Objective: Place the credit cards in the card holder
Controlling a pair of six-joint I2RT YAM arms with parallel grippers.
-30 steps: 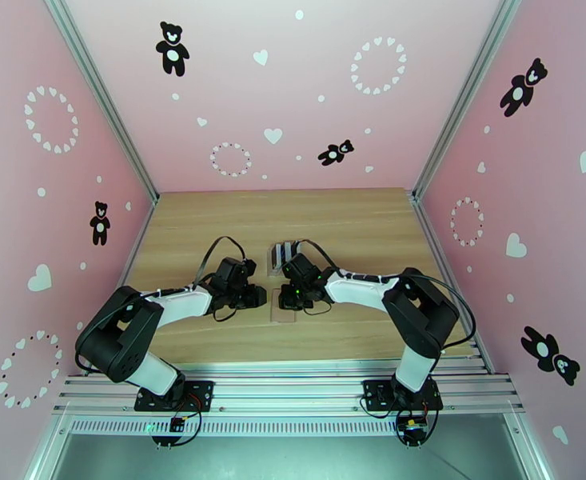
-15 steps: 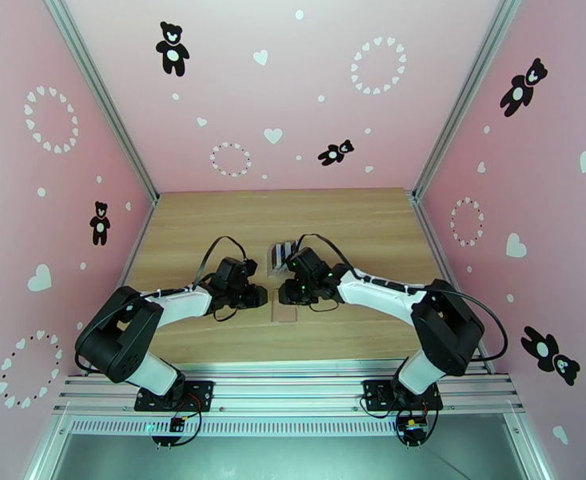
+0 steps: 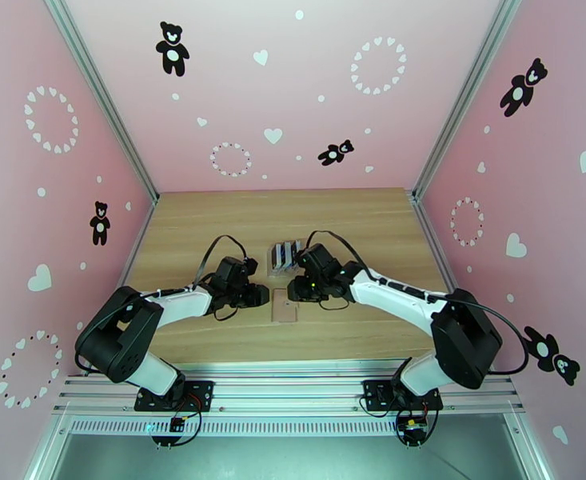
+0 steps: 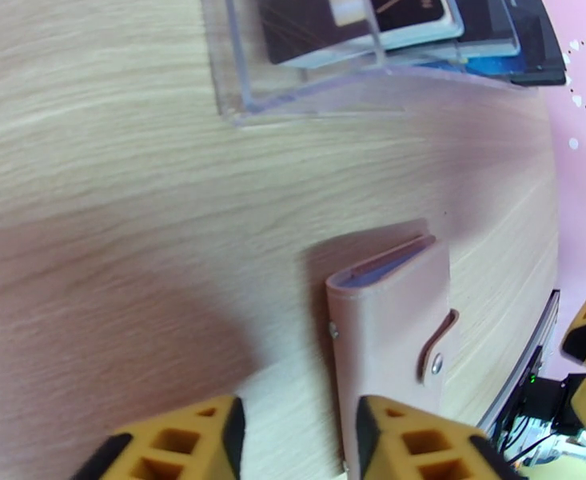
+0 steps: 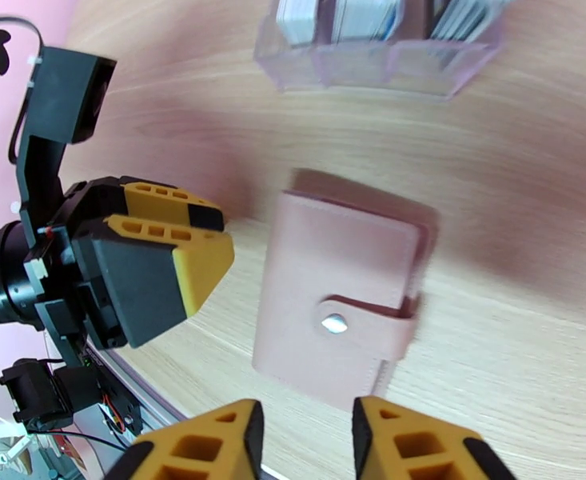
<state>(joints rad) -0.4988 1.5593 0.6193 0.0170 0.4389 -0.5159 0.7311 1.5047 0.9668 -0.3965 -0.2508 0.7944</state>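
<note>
I see the tan-pink leather card holder (image 5: 336, 302) snapped shut on the wood table (image 3: 213, 226), left gripper (image 4: 296, 442) and right gripper (image 5: 307, 438) close beside it — both parted, empty.

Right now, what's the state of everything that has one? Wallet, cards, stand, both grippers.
card holder: closed, snap tab fastened, flat on the table, not gripped.
credit cards: standing on edge in the stand, none in the holder.
clear stand: upright on the table, loaded with cards.
left gripper: jaws apart, empty, close to the holder.
right gripper: jaws apart, empty, close to the holder.
</note>
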